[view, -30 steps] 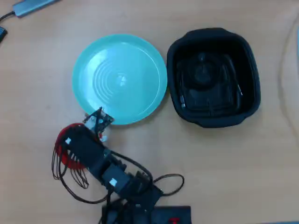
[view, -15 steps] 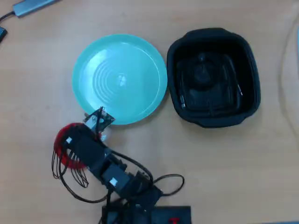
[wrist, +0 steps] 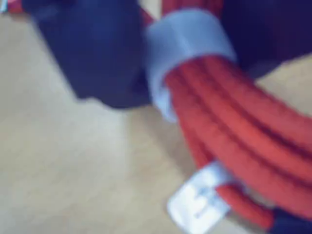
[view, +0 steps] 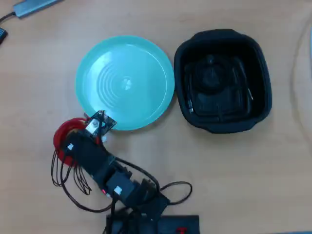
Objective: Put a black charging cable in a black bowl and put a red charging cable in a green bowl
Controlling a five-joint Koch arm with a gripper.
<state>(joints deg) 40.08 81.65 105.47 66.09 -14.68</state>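
Pale wood table (view: 234, 165) spreads under everything, lit evenly from above. Seen from overhead, the green bowl (view: 125, 82) sits left of centre and the black bowl (view: 222, 80) just beside it on the right, the two nearly touching. A black cable (view: 219, 92) lies coiled on the ridged bottom of the black bowl. The green bowl holds nothing.

Below the green bowl's lower left rim, the red cable (view: 64, 134) lies coiled on the table, half hidden by the arm (view: 105, 170), which reaches up from the bottom edge. The gripper (view: 95, 126) is right over the coil, its tip close to the green rim.

From the wrist, the red cable (wrist: 229, 112) fills the picture, blurred, with its white tie band (wrist: 185, 44) wrapped round the strands. Dark gripper fingers (wrist: 92, 53) flank the coil on either side; they look closed about it, though I cannot tell how firmly.
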